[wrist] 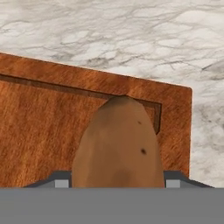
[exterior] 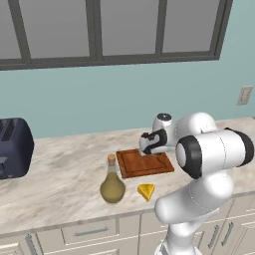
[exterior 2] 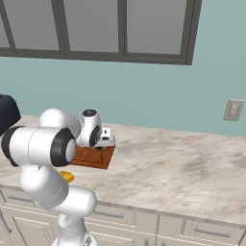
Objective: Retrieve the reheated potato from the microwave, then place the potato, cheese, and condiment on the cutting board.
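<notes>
The brown potato (wrist: 118,144) sits between my fingers, with my gripper (wrist: 117,181) shut on it. It hangs just above the far right part of the reddish-brown cutting board (wrist: 39,127). From the left base view, my gripper (exterior: 147,145) hovers over the back edge of the cutting board (exterior: 144,164). The olive-tan condiment bottle (exterior: 112,183) stands on the counter in front of the board's left corner. The yellow cheese wedge (exterior: 146,191) lies in front of the board, right of the bottle. The cheese (exterior 2: 66,177) peeks out behind my arm. The microwave is out of view.
A dark blue toaster (exterior: 14,147) stands at the counter's far left. Marble counter (exterior 2: 182,168) stretches to the right of the board. A wall outlet (exterior 2: 233,110) sits on the teal wall, below the windows.
</notes>
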